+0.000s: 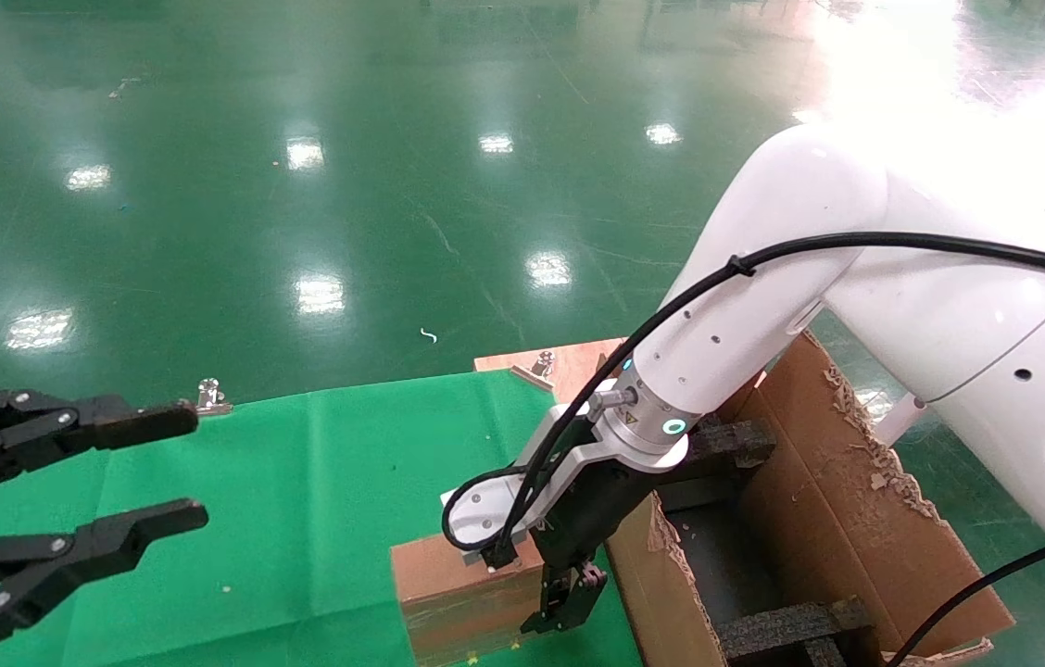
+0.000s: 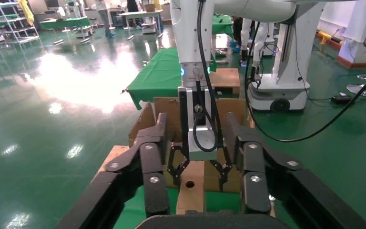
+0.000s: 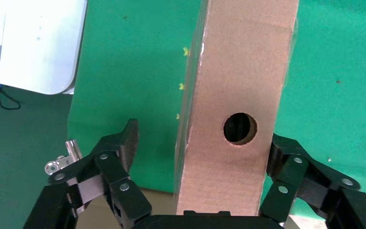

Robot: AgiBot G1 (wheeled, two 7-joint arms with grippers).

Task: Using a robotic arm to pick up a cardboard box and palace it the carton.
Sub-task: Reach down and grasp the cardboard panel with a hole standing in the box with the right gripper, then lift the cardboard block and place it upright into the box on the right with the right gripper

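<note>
Now | green cloth (image 1: 319,500) on table | glossy green floor (image 1: 300,185) | right gripper (image 3: 198,174) spread astride cardboard box (image 3: 240,95) | left gripper (image 1: 78,500) spread

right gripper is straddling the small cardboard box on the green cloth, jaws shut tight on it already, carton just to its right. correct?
Not quite: the right gripper straddles the cardboard box, but its jaws are open. In the right wrist view one finger stands clear of the box's side. The rest holds: the box is on the green cloth, with the carton to its right.

Matt brown cardboard box (image 3: 238,95), glossy white plastic robotic arm (image 1: 763,278), ragged corrugated carton (image 1: 847,500), green cloth (image 1: 319,500).
</note>
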